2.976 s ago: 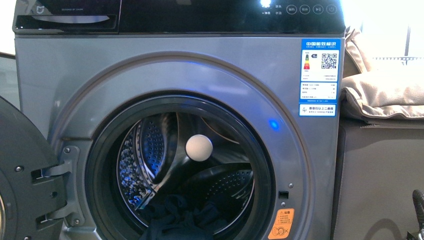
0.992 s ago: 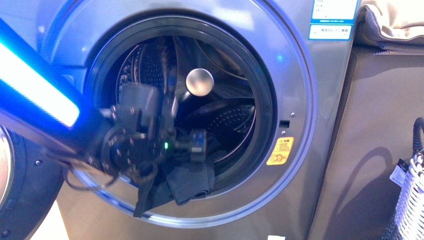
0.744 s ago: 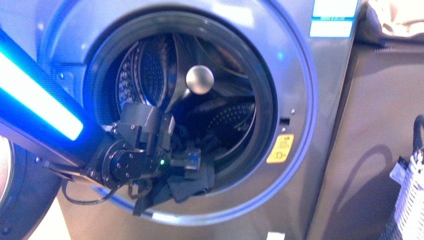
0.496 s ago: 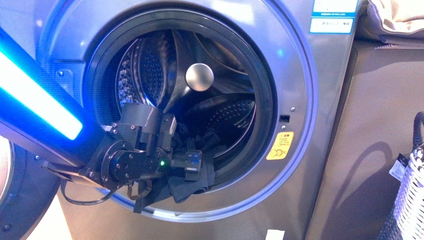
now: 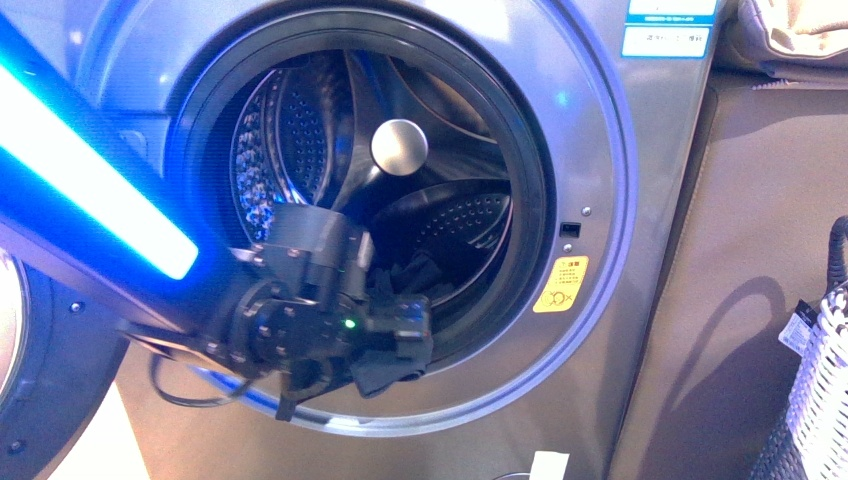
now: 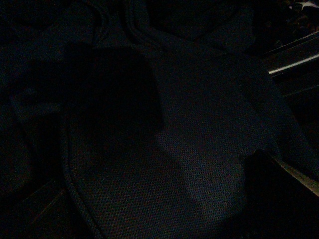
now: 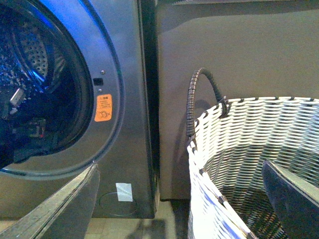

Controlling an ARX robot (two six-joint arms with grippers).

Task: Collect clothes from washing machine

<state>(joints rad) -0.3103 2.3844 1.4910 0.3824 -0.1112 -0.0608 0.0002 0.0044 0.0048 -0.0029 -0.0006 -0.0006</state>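
The silver-grey washing machine [image 5: 600,200] fills the front view, its porthole open and the perforated steel drum [image 5: 290,140] bare above. The clothes [image 5: 385,372], a dark navy bundle, lie at the bottom of the drum mouth and spill over the black rim. My left gripper [image 5: 412,335] is open at that bundle, with its fingers against the fabric. The left wrist view is dark. In the right wrist view my right gripper [image 7: 179,209] is open and empty, in front of the woven basket.
The round door [image 5: 40,400] hangs open at the far left. A white-and-grey woven basket [image 7: 249,149] with a dark handle stands right of the machine, also at the edge of the front view [image 5: 820,400]. A brown cabinet side [image 5: 760,230] adjoins the machine, with beige cushion fabric [image 5: 780,30] on top.
Three seconds ago no arm was in view. Over the last second the left arm has slid a little to the right and lower into the drum mouth, staying at the dark clothes.
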